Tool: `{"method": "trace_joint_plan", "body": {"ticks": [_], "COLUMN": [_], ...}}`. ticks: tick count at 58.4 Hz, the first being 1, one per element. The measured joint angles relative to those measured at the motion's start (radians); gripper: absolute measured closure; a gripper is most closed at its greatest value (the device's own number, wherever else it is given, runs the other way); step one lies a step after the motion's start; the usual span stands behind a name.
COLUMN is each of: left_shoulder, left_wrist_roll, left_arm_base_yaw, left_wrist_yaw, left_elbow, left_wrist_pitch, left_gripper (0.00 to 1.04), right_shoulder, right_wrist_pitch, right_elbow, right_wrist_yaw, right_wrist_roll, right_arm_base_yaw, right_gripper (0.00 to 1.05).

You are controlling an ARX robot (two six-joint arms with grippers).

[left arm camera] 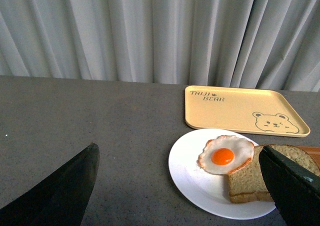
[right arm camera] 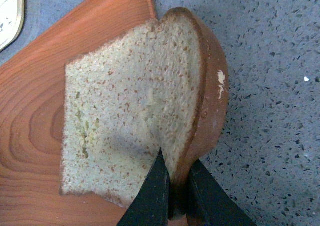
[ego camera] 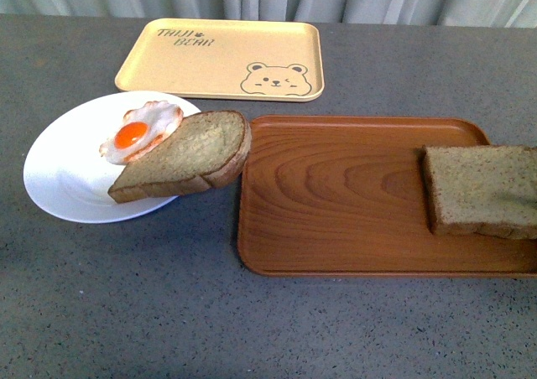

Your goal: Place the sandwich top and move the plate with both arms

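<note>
Your right gripper (right arm camera: 176,161) is clamped on the crust edge of the thick, squarish brown bread slice (right arm camera: 130,111), the sandwich top. It sits at the right end of the brown wood-grain tray (ego camera: 336,203), well apart from the plain white round plate (ego camera: 63,182). The grasp looks made, but placing it over the fried egg (ego camera: 141,132) and the domed brown bread slice (ego camera: 189,154) is not done. Your left gripper (left arm camera: 180,186) hangs near the plate, fingers wide apart. The plate move is not yet begun.
</note>
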Motion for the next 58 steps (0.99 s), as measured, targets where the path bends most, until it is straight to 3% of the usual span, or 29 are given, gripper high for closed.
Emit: {"method": "trace_joint_plan", "body": {"ticks": [14, 25, 34, 38, 49, 58], "left_shoulder": [0.0, 0.0, 0.0, 0.0, 0.0, 0.0], "left_wrist_roll": [0.0, 0.0, 0.0, 0.0, 0.0, 0.0], "left_arm_base_yaw": [0.0, 0.0, 0.0, 0.0, 0.0, 0.0], "left_wrist_yaw": [0.0, 0.0, 0.0, 0.0, 0.0, 0.0], "left_elbow": [0.0, 0.0, 0.0, 0.0, 0.0, 0.0], "left_wrist_pitch": [0.0, 0.0, 0.0, 0.0, 0.0, 0.0], "left_gripper": [0.09, 0.09, 0.09, 0.09, 0.09, 0.09], "right_shoulder": [-0.145, -0.289, -0.368, -0.349, -0.15, 0.034], "right_wrist_pitch": [-0.037, -0.101, -0.153, -0.154, -0.078, -0.059], "right_elbow": [-0.007, 0.014, 0.11, 0.192, 0.387, 0.518], "right_wrist_yaw": [-0.025, -0.017, 0.038, 0.09, 0.245, 0.336], "right_wrist_roll": [0.018, 0.104, 0.169, 0.206, 0.343, 0.44], "right_arm_base_yaw": [0.018, 0.107, 0.272, 0.391, 0.636, 0.777], "right_gripper": [1.02, 1.02, 1.02, 1.02, 1.02, 1.02]}}
